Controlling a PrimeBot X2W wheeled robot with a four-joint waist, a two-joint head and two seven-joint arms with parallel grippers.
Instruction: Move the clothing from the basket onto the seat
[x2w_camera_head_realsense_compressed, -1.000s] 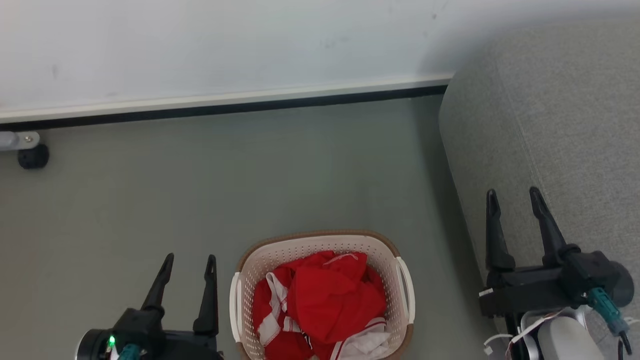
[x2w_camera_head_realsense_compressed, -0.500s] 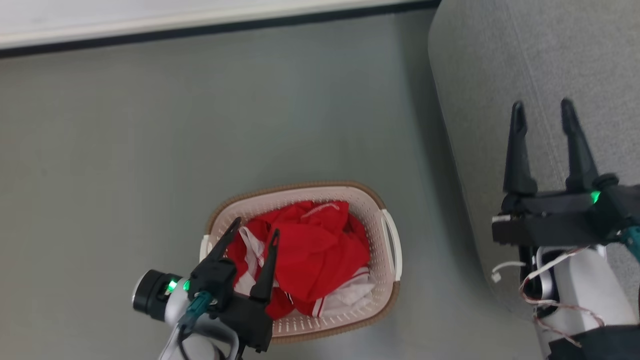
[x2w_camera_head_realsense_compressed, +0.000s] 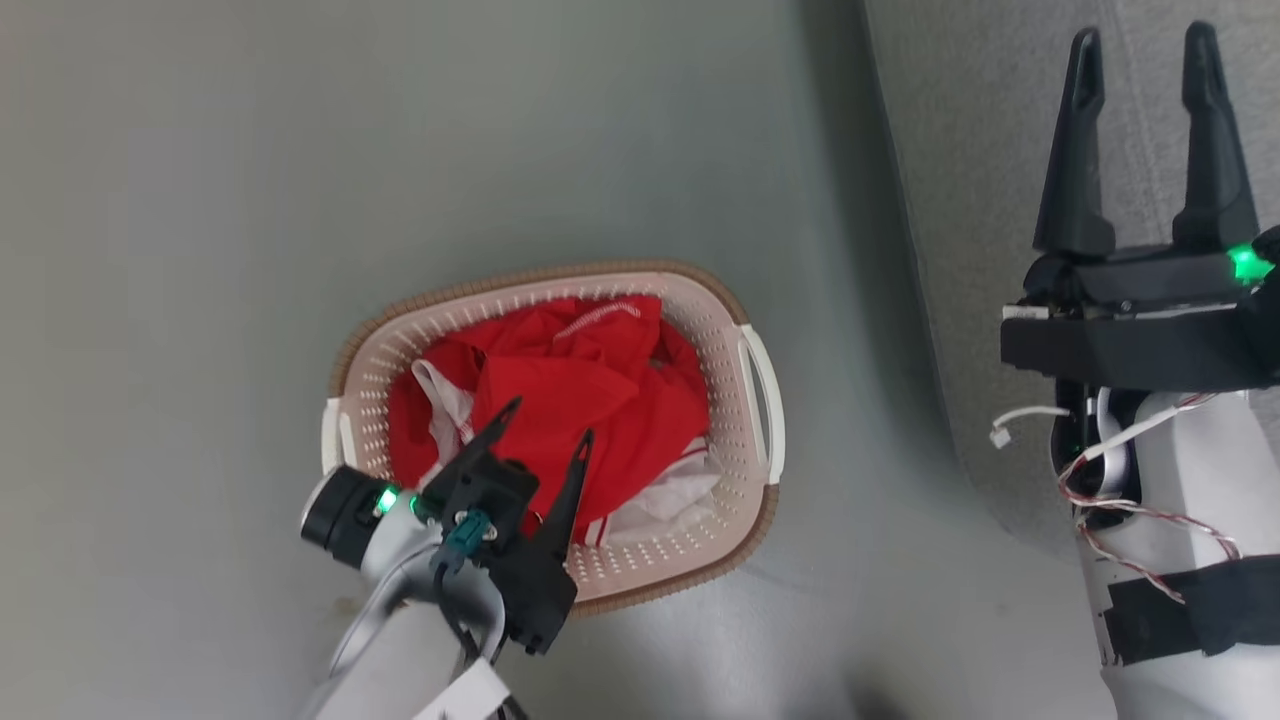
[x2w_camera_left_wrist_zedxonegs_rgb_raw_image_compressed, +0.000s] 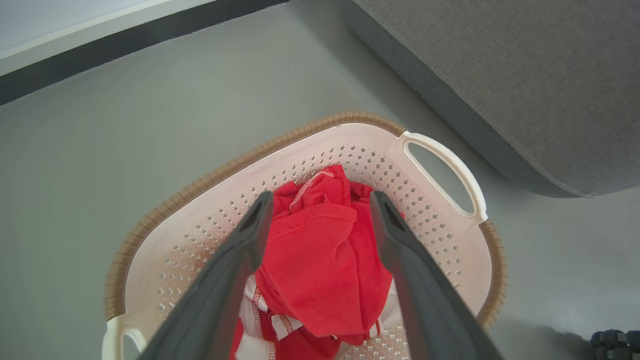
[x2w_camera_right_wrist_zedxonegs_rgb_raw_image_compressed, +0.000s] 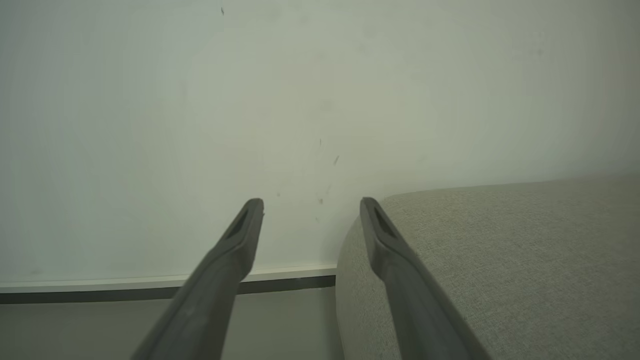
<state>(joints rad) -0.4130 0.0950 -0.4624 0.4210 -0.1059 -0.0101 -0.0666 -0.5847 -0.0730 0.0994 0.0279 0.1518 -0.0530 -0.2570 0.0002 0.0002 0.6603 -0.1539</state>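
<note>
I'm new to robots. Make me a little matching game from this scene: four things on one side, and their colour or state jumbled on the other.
Things:
1. clothing
2. basket
3. seat
4. left claw

Descriptions:
A. light grey fabric
B. open, poised over the basket
C. red with white trim
D. cream with a brown rim

Pairs: 1-C, 2-D, 3-A, 4-B

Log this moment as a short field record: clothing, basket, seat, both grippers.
clothing: red and white garments, bunched inside the basket
basket: cream, perforated, brown rim, standing on the floor beside the seat
seat: light grey upholstery
left gripper: open, over the clothing, nothing gripped
right gripper: open, holding nothing, over the seat
</note>
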